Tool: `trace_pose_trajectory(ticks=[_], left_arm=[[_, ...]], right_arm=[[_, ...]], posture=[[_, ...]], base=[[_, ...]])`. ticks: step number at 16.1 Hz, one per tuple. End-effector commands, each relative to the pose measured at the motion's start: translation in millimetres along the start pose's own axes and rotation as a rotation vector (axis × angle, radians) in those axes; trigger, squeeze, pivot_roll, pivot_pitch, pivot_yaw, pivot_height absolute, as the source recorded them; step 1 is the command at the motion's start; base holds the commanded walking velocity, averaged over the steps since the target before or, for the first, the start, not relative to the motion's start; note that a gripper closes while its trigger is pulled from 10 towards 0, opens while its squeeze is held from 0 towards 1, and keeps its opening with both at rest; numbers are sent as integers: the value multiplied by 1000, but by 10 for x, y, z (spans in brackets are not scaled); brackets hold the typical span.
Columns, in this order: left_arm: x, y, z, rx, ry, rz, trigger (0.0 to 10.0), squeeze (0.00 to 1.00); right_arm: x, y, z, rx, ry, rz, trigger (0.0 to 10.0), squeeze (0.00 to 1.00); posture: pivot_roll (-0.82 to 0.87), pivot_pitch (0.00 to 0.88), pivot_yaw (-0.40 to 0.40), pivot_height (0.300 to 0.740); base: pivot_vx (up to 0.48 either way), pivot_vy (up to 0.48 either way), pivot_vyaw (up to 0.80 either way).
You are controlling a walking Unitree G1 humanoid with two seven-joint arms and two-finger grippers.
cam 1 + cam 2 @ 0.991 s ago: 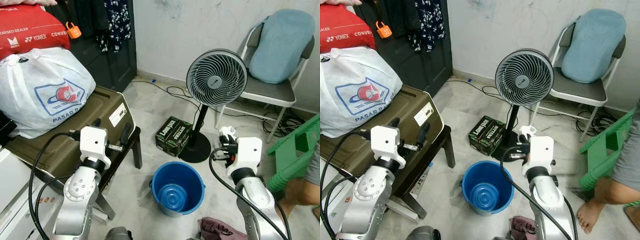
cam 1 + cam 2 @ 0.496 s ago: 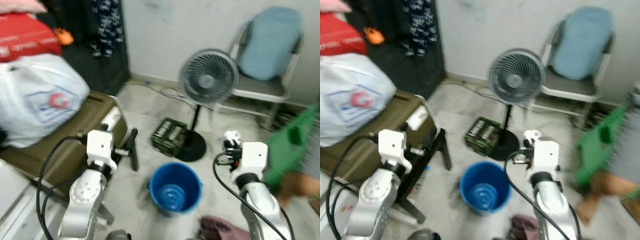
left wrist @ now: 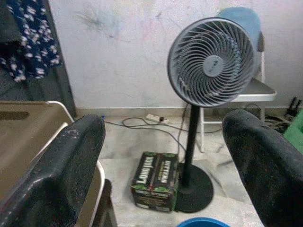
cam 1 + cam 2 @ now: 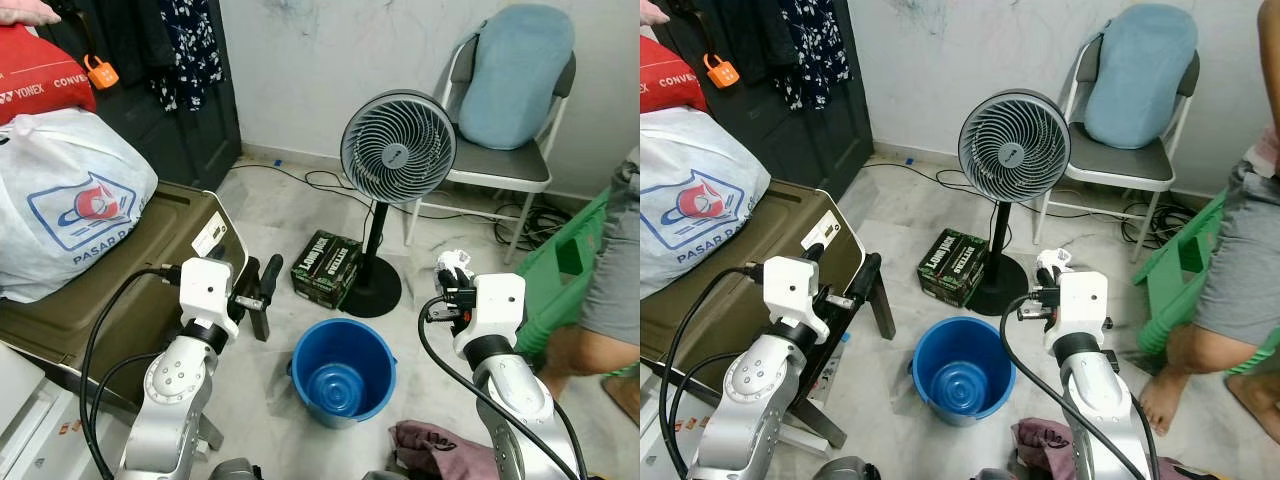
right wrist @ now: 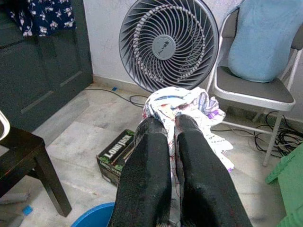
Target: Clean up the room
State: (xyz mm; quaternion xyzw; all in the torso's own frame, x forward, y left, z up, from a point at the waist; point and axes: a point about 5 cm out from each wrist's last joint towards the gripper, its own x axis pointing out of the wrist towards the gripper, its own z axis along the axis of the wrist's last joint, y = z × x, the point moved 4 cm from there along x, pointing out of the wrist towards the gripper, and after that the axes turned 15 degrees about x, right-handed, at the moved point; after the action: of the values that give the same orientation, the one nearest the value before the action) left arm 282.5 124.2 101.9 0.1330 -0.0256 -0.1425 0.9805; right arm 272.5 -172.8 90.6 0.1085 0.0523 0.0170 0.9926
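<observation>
- R hand [image 5: 171, 124] clenched on a crumpled wrapper [image 5: 182, 105], white w/ coloured print; fingers [image 5: 144, 161] pressed nearly together, wrapper bunched at the tips.
- In head view the R hand [image 4: 455, 275] is raised over the floor, just right of the fan base, wrapper [image 4: 453, 262] poking out on top.
- L hand [image 3: 161, 156] released, fingers [image 3: 57, 165] wide apart, nothing between them; it's held in front of the trunk [image 4: 120, 290] edge, pointing toward the fan.
- Bucket [image 4: 343, 370], blue, on the floor between the two arms, near the robot; it's empty.
- Fan [image 4: 398, 148] stands upright behind the bucket; green-black box [image 4: 325, 268] just left of its base, touching or nearly so.
- Chair [image 4: 500, 165] at the wall w/ a light blue cushion [image 4: 515, 75] leaning on its back.
- White bag [image 4: 70, 200] sits on the trunk.
- Maroon cloth [image 4: 430, 448] on the floor by the R arm.
- Person's leg [image 4: 1185, 350] at far right, beside a green stool [image 4: 1175, 265].
</observation>
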Motion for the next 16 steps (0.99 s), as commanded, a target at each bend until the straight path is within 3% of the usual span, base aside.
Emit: trace_pose_trajectory(ticks=[1, 7, 8, 10, 13, 16], left_arm=[[3, -7, 30, 3, -14, -11, 10000, 0], [3, -8, 37, 4, -15, -14, 10000, 0], [2, -6, 32, 8, -9, -11, 10000, 0], [-2, -2, 36, 14, -7, -8, 10000, 0], [-55, 77, 16, 26, 8, 18, 10000, 0], [-92, 80, 2, 32, 18, 20, 10000, 0]], right_arm=[[29, 15, 25, -11, -3, 11, 10000, 0], [75, 85, 43, 22, -8, 41, 10000, 0], [106, 107, 55, 52, -10, 43, 10000, 0], [161, 172, 81, 22, -17, 70, 10000, 0], [184, 181, 67, 33, -14, 67, 10000, 0], [219, 166, 47, 46, -5, 55, 10000, 0]], posture=[[-83, 0, -15, 740], [-81, 0, -16, 740], [-79, 0, -16, 740], [-64, 0, -23, 740], [-43, 0, -29, 740], [-37, 0, -31, 740]], base=[[281, 0, 0], [276, 0, 0], [0, 0, 0], [0, 0, 0], [0, 0, 702], [0, 0, 0]])
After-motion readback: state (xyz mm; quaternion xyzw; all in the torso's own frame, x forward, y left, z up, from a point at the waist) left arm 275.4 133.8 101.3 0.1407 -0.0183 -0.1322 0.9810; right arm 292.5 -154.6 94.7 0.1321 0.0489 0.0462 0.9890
